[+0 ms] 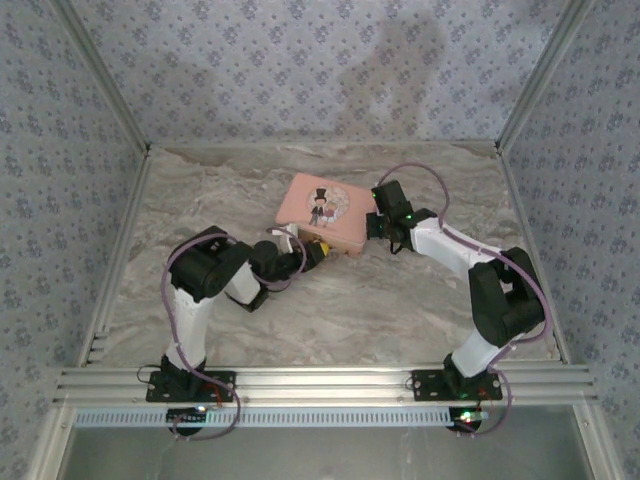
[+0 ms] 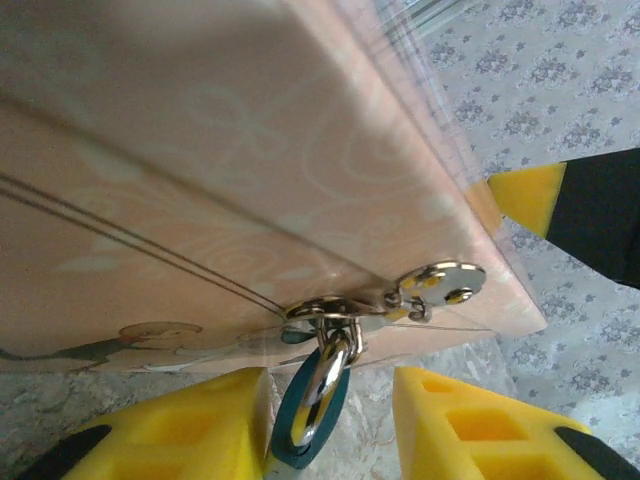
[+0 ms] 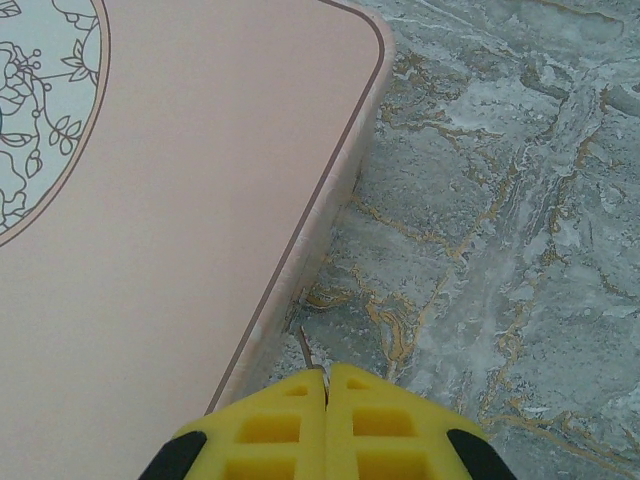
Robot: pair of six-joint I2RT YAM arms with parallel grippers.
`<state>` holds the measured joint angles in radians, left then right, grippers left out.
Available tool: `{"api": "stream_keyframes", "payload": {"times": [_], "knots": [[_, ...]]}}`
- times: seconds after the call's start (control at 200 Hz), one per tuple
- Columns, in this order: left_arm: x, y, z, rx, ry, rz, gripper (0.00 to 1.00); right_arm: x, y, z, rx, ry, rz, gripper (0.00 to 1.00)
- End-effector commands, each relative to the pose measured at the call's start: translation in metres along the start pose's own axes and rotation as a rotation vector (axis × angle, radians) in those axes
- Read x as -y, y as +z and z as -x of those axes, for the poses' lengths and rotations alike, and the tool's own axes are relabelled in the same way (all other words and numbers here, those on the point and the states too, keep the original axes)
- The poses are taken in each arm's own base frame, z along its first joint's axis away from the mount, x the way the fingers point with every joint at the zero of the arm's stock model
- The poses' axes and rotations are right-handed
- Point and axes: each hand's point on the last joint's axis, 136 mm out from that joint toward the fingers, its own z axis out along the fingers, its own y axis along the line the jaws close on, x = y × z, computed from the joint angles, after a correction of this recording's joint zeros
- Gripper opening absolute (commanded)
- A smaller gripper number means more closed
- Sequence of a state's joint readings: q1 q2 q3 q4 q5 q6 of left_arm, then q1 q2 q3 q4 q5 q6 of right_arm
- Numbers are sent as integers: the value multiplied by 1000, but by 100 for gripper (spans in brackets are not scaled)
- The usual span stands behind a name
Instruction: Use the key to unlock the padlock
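Marble-patterned table (image 1: 400, 300), walled on three sides in blue floral wallpaper (image 1: 300, 60); we list the contents as follows.

Item one: pink tin (image 1: 322, 212), rectangular, lying flat at mid-table. The lid is printed with a cartoon couple in an oval; any lettering on it is too small for us to read.

Item two: padlock (image 2: 305, 430), teal-blue body with a bright silver shackle, hanging from the silver hasp (image 2: 340, 308) on the tin's near side wall.

Item three: left gripper (image 1: 322, 248), at that near side, jaws apart, its yellow fingers (image 2: 190, 435) flanking the padlock. We cannot tell whether either pad touches it.

Item four: right gripper (image 3: 327, 385), at the tin's right-hand corner, jaws pressed together on the key (image 3: 303, 345), a thin dark sliver poking out between the tips just beside the tin's wall. One of its yellow fingertips (image 2: 530, 192) shows past the tin's corner in the left wrist view.
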<state>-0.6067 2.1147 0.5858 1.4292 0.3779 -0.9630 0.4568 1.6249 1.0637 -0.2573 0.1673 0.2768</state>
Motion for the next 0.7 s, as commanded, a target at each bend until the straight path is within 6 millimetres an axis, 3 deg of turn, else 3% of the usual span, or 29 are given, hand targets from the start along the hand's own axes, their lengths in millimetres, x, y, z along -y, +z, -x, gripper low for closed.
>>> {"api": "stream_keyframes", "payload": {"times": [0.0, 0.435, 0.695], "knots": [[-46, -11, -31, -96, -81, 159, 34, -2, -7, 5, 19, -1, 11, 0], [-43, -6, -32, -129, -92, 149, 13, 1, -10, 6, 27, -3, 8, 0], [-32, -7, -30, -143, -150, 142, 8, 0, -35, 16, 85, 7, 47, 0]]}}
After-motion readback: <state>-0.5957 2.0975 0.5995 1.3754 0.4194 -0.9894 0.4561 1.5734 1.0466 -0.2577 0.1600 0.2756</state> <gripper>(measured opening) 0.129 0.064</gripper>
